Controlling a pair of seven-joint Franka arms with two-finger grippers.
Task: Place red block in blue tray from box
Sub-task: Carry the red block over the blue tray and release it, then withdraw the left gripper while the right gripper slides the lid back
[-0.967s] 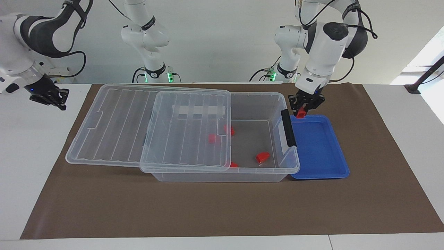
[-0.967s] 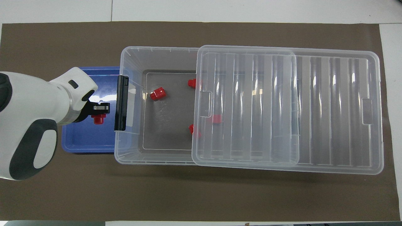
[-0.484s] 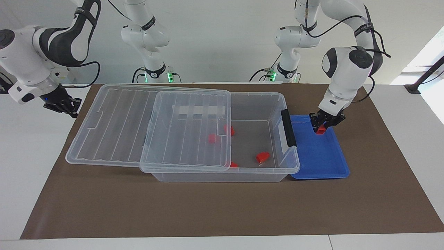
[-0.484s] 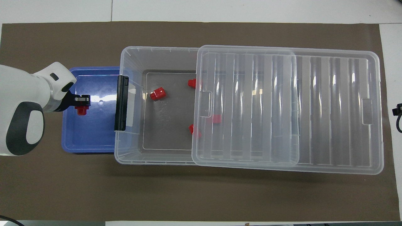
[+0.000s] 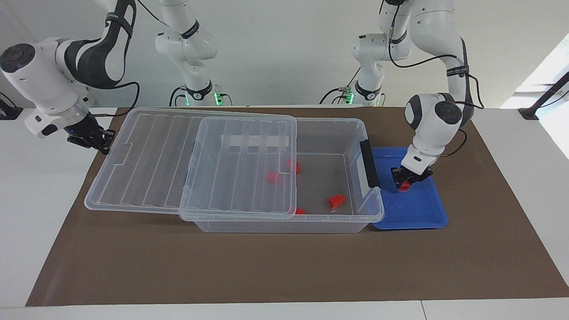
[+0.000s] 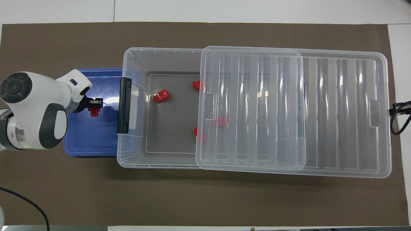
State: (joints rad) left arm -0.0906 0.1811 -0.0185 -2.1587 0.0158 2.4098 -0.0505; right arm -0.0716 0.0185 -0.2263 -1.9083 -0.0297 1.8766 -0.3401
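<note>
Red block (image 5: pixel 404 187) clamped by left gripper (image 5: pixel 405 183) over 1 blue tray (image 5: pixel 418 209), right gripper (image 5: pixel 95 138) closed, 4 red pieces in 1 box (image 5: pixel 329 133)

The 2 glossy white, rounded arms carry dark grey joint panels. Thin black cables loop along them. Green lights glow at the bases.

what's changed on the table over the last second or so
The left gripper, shut on the small red block, has carried it from the bin-side rim down into the shallow blue plastic tray. The right gripper moved closer to the clear ribbed lid. The clear plastic bin stayed put.
</note>
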